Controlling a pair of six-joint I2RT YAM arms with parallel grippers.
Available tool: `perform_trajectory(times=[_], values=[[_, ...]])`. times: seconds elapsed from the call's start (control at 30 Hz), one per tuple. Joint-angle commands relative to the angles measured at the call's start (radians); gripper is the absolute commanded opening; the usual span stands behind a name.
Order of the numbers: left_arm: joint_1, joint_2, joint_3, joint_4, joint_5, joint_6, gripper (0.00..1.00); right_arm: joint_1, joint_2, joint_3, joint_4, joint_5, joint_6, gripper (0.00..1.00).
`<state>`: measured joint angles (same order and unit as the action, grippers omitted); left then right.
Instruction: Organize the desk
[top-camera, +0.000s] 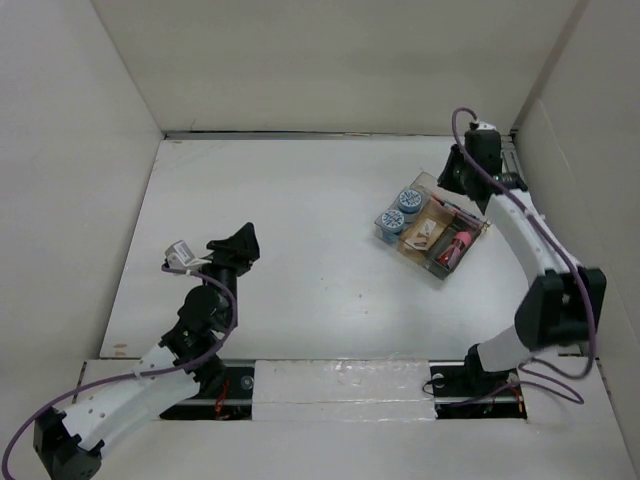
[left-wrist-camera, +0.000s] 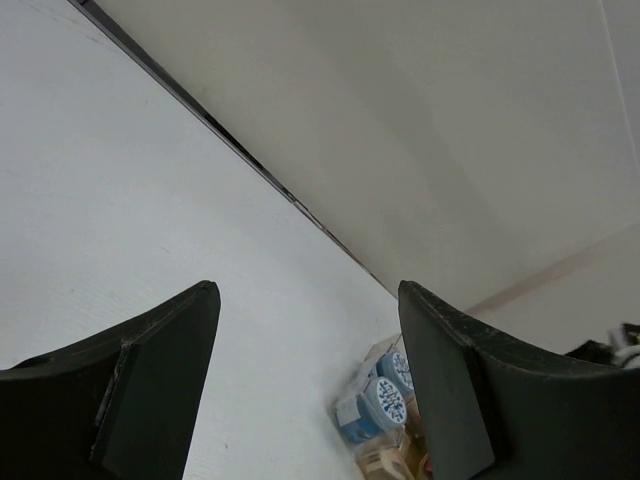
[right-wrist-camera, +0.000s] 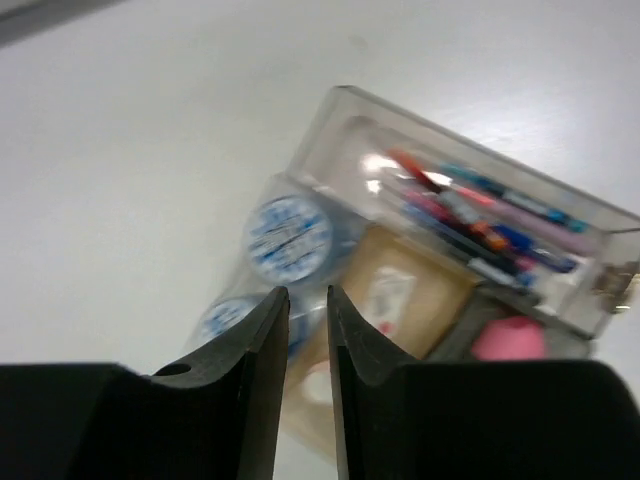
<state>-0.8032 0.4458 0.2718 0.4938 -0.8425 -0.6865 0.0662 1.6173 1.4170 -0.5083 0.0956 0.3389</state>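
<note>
The white desk (top-camera: 300, 230) holds a clear plastic compartment tray (top-camera: 443, 276) at the back right. Two round blue-lidded containers (top-camera: 400, 210) fill the tray's left cells. Coloured pens (right-wrist-camera: 480, 215), a pink object (right-wrist-camera: 510, 338) and small tan pieces lie in the other cells. My right gripper (top-camera: 455, 170) hovers above the tray's far corner. In the right wrist view its jaws (right-wrist-camera: 308, 292) stand a narrow gap apart with nothing between them. My left gripper (top-camera: 240, 240) hangs wide open over the bare left-middle of the desk, holding nothing (left-wrist-camera: 305, 290).
White walls enclose the desk on the left, back and right. A thin dark rail (left-wrist-camera: 230, 140) runs along the far edge. The tray (left-wrist-camera: 375, 420) shows between my left fingers, far off. Both arm bases sit at the near edge.
</note>
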Motion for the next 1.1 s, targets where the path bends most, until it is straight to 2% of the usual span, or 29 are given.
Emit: perform_trajectory(times=[0.0, 0.03, 0.1, 0.17, 0.2, 0.23, 0.3, 0.37, 0.5, 0.6, 0.73, 0.93, 1.07], values=[[-0.002, 0.020, 0.027, 0.055, 0.005, 0.031, 0.68, 0.134, -0.258, -0.186, 0.361, -0.039, 0.089, 0.28], [-0.002, 0.030, 0.030, 0.064, 0.014, 0.036, 0.69, 0.211, -0.360, -0.231, 0.466, -0.043, 0.094, 0.25], [-0.002, 0.062, 0.037, 0.069, 0.032, 0.057, 0.73, 0.298, -0.449, -0.308, 0.498, -0.021, 0.110, 0.25], [-0.002, 0.089, 0.059, 0.068, 0.062, 0.074, 0.78, 0.435, -0.555, -0.340, 0.563, -0.002, 0.109, 0.31], [-0.002, 0.118, 0.070, 0.060, 0.068, 0.087, 0.81, 0.478, -0.586, -0.364, 0.565, 0.009, 0.103, 0.50], [-0.002, 0.131, 0.088, 0.049, 0.081, 0.093, 0.84, 0.522, -0.615, -0.378, 0.577, 0.006, 0.092, 0.99], [-0.002, 0.175, 0.098, 0.055, 0.095, 0.113, 0.90, 0.647, -0.683, -0.410, 0.561, 0.019, 0.049, 1.00], [-0.002, 0.200, 0.102, 0.072, 0.115, 0.122, 0.91, 0.742, -0.723, -0.443, 0.528, 0.033, 0.034, 1.00], [-0.002, 0.238, 0.125, 0.068, 0.151, 0.125, 0.93, 0.863, -0.845, -0.562, 0.547, -0.005, -0.009, 1.00], [-0.002, 0.226, 0.148, 0.008, 0.160, 0.082, 0.93, 0.926, -0.901, -0.674, 0.635, -0.026, -0.009, 1.00], [-0.002, 0.182, 0.141, -0.006, 0.183, 0.061, 0.92, 0.937, -0.903, -0.774, 0.804, -0.120, 0.005, 1.00], [-0.002, 0.126, 0.204, -0.110, 0.157, 0.074, 0.92, 0.946, -0.784, -0.747, 0.832, -0.259, -0.003, 1.00], [-0.002, 0.131, 0.259, -0.152, 0.145, 0.100, 0.92, 0.955, -0.754, -0.751, 0.869, -0.275, -0.008, 1.00]])
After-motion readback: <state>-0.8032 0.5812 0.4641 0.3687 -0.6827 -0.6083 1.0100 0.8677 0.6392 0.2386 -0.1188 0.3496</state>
